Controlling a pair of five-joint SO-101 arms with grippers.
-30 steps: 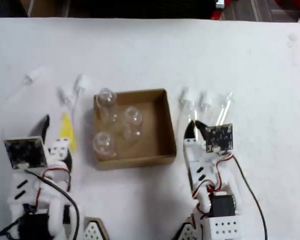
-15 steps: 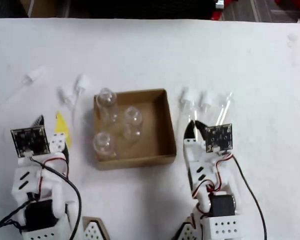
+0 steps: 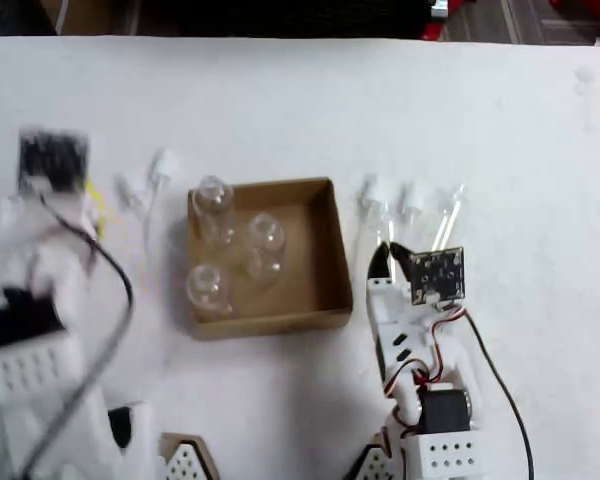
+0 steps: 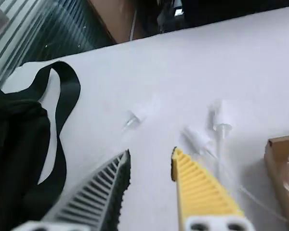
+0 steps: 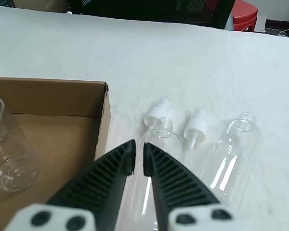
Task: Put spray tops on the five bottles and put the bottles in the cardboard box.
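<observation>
The open cardboard box [image 3: 330, 250] sits mid-table with several clear bottles [image 3: 265, 233] in it, none with a top. Two more clear bottles [image 5: 233, 149] lie right of the box, with two white spray tops [image 5: 197, 126] by their necks. Three white spray tops [image 4: 197, 137] lie left of the box. My left gripper [image 4: 151, 161] hangs open and empty over the cloth just short of those tops. My right gripper [image 5: 138, 156] is shut and empty, low beside the box's right wall, pointing at the nearer lying bottle [image 5: 159, 139].
A white cloth covers the table [image 3: 300, 100]. A black bag with a strap [image 4: 19, 144] lies on the table's left side. The arm bases [image 3: 435, 440] stand at the near edge.
The left arm has swung up and away from the near edge to the spray tops left of the box, and now covers the farthest one. The right arm has kept still.
</observation>
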